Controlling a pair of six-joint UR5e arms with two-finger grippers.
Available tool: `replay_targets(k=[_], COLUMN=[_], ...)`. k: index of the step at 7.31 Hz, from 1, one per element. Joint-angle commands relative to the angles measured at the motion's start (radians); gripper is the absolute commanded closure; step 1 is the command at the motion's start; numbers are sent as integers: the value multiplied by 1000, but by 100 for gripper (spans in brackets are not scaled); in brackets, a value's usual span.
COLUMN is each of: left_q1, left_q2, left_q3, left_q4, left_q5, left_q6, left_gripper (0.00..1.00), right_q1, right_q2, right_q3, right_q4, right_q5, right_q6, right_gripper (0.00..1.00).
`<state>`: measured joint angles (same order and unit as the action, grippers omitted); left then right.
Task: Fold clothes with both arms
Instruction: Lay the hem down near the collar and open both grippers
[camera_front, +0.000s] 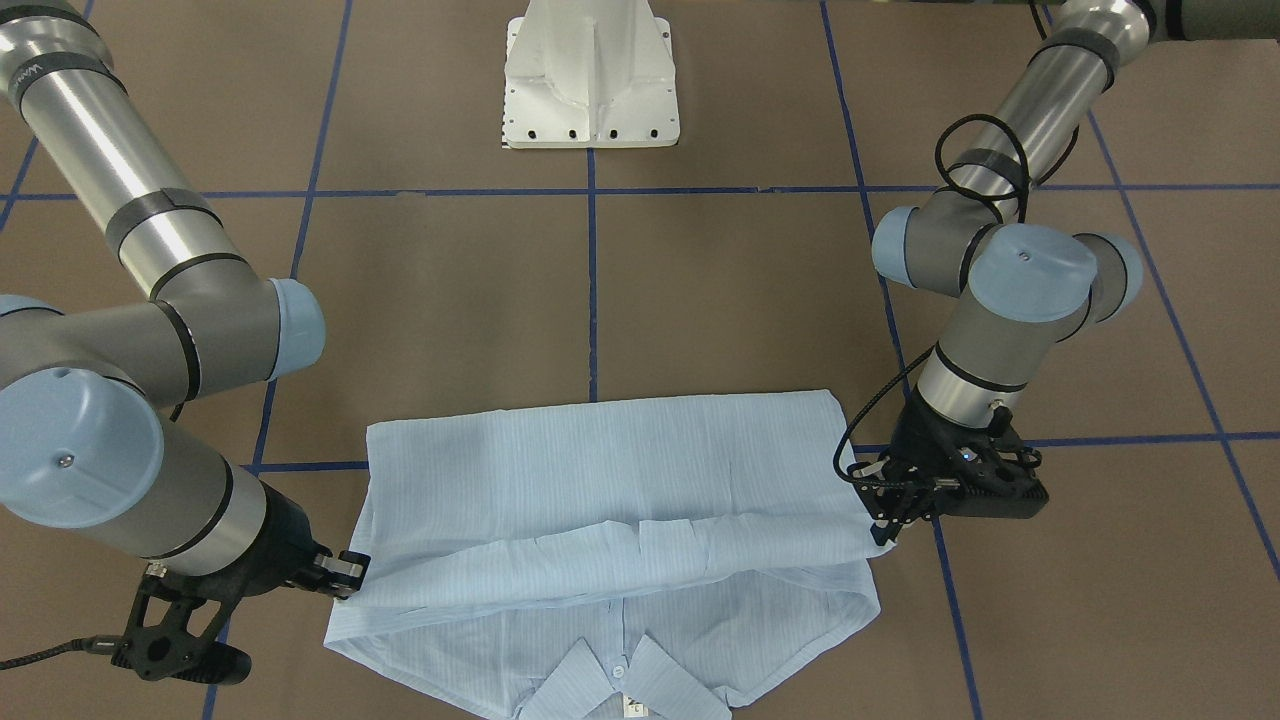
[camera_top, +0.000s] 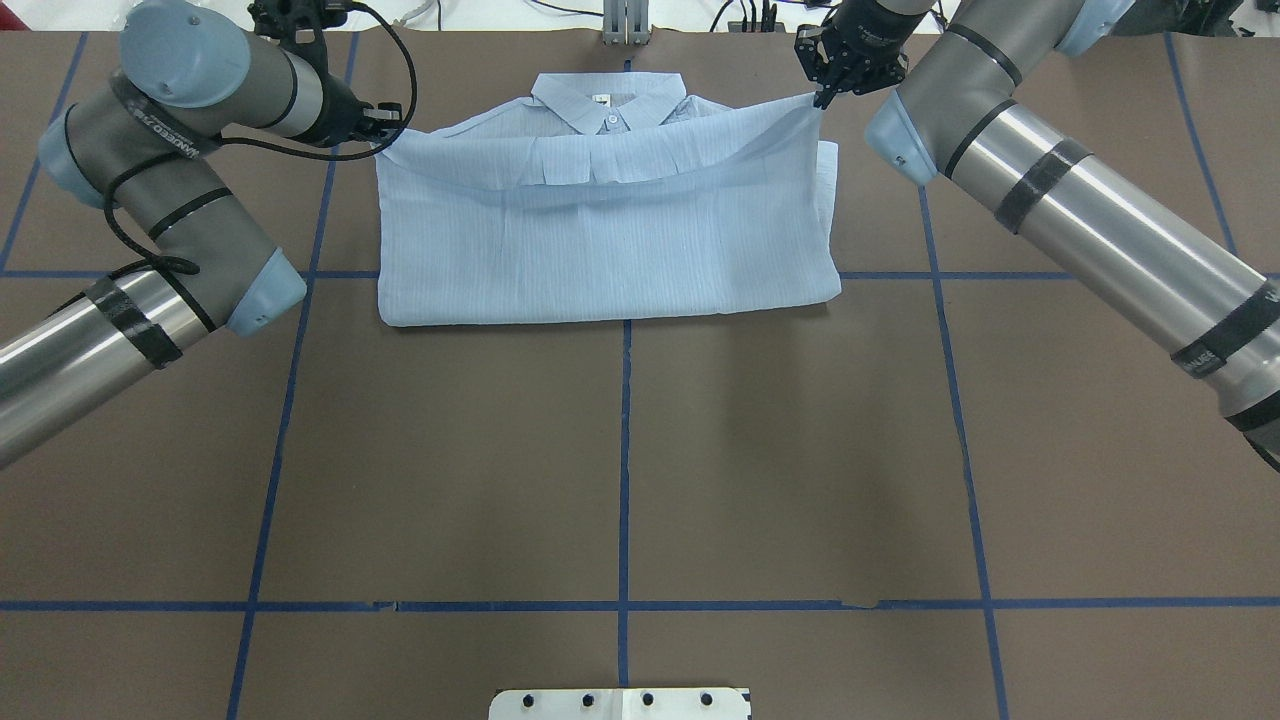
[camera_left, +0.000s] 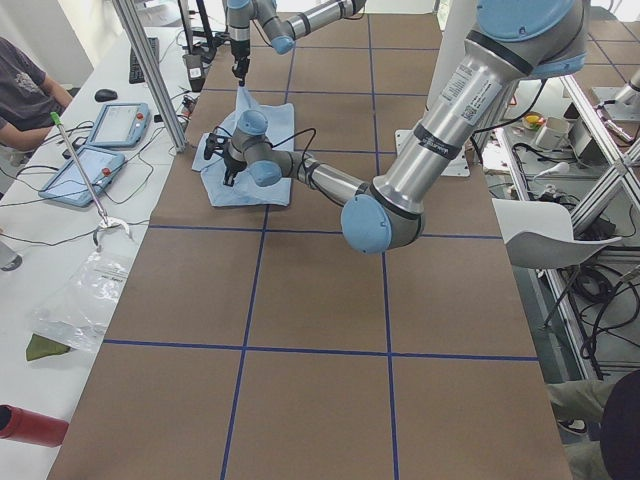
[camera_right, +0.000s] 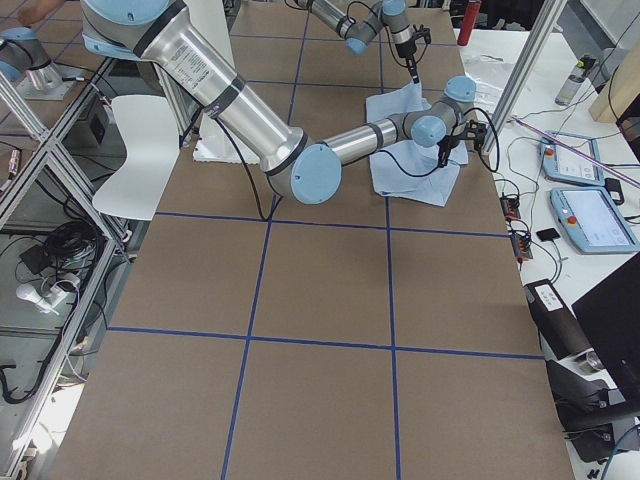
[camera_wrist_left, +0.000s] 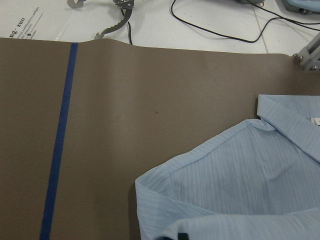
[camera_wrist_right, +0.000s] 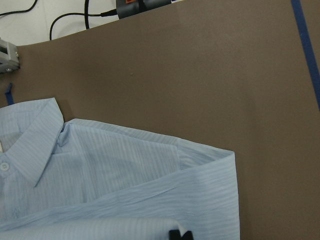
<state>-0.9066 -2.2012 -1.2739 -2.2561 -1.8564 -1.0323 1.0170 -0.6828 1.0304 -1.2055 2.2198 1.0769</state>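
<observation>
Claw grips first: the left claw (camera_top: 385, 128) is clenched on one corner of the turned-over layer of the shirt (camera_top: 600, 240), and the right claw (camera_top: 824, 92) is clenched on the opposite corner. In each wrist view a dark tip shows at the bottom edge with pale-blue cloth around it.

The left arm (camera_top: 150, 210) enters from the left edge of the overhead view, climbs to the upper left corner and bends at the wrist so that its claw points inward at the cloth. The right arm (camera_top: 1080, 210) runs as a long diagonal from the right edge to the upper right, its wrist above the corner it holds.

The shirt lies in the upper middle of the overhead view, folded to a broad rectangle. The held edge spans between the two claws, raised off the lower layers and sagging in the middle. It stops just short of the collar (camera_top: 608, 100), which lies flat with its neck label (camera_top: 603, 98) showing. The fold nearest the robot lies on the near side of a crosswise blue tape line (camera_top: 300, 273).

Past the collar the surface (camera_top: 620, 460) ends almost at once, at the top of the frame. Between the near fold and the white pedestal base (camera_top: 620, 703) at the bottom edge lies a wide stretch of brown surface.
</observation>
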Motion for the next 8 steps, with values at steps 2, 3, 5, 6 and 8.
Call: replay_targets(k=[2, 3, 5, 6, 8], left_q1=[2, 0, 0, 0, -3], left_q2=[-9, -8, -2, 1, 6], left_q3=[-2, -2, -1, -2, -12], left_q4=[-5, -5, -5, -5, 0], left_q5=[-1, 0, 0, 0, 0], left_q6=[-8, -8, -9, -8, -8], left_gripper=[77, 42, 1, 1, 1], right_q1=[-3, -5, -8, -8, -11], right_q2=[-1, -18, -24, -23, -26], right_q3=[0, 0, -3, -3, -3], right_q4=[50, 84, 89, 89, 89], right_q5=[0, 0, -12, -12, -9], right_q6=[0, 0, -2, -2, -3], right_gripper=[100, 99, 0, 0, 0])
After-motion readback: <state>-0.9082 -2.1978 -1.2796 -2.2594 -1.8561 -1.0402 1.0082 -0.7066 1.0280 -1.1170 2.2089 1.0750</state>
